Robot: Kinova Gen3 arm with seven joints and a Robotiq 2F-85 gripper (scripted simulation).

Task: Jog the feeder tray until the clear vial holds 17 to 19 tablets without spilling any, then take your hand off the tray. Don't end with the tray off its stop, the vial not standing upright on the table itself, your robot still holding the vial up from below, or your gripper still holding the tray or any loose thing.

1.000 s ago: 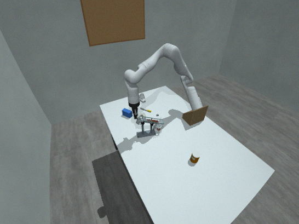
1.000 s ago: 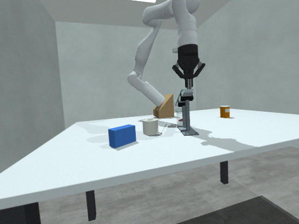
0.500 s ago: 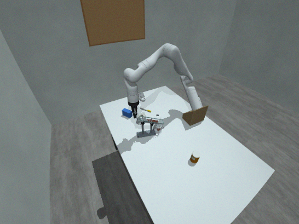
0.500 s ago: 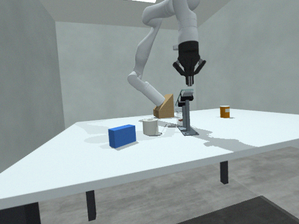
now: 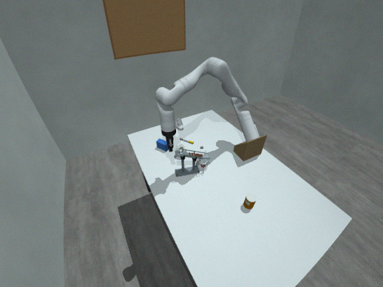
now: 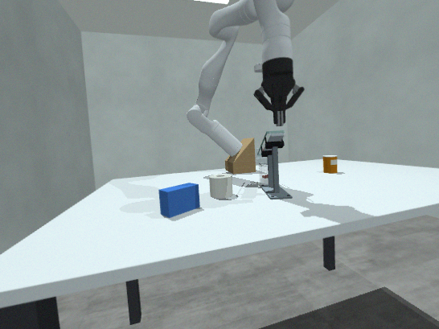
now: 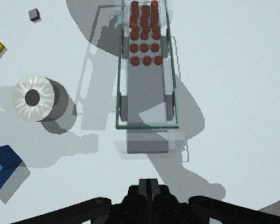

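Observation:
The feeder tray [image 5: 191,151] [image 6: 274,133] [image 7: 145,106] is a narrow glass trough on a grey stand [image 5: 186,170] [image 6: 275,171]. Several red tablets [image 7: 145,35] lie bunched at its far end in the wrist view. The clear vial [image 5: 203,165] [image 6: 263,173] stands on the table under that far end, with a few red tablets in it; the wrist view does not show it plainly. My gripper [image 5: 170,148] [image 6: 280,122] [image 7: 148,191] is shut and empty. It hangs a little above the tray's near end and does not touch it.
A blue box [image 5: 162,144] [image 6: 179,199] [image 7: 8,166] and a white tape roll [image 6: 220,186] [image 7: 38,98] lie left of the stand. A yellow pen [image 5: 186,141], a small grey cube [image 5: 201,147] [image 7: 34,15], an orange bottle [image 5: 249,202] [image 6: 330,164] and the arm's brown wedge base [image 5: 250,147] [image 6: 243,156] are also on the table.

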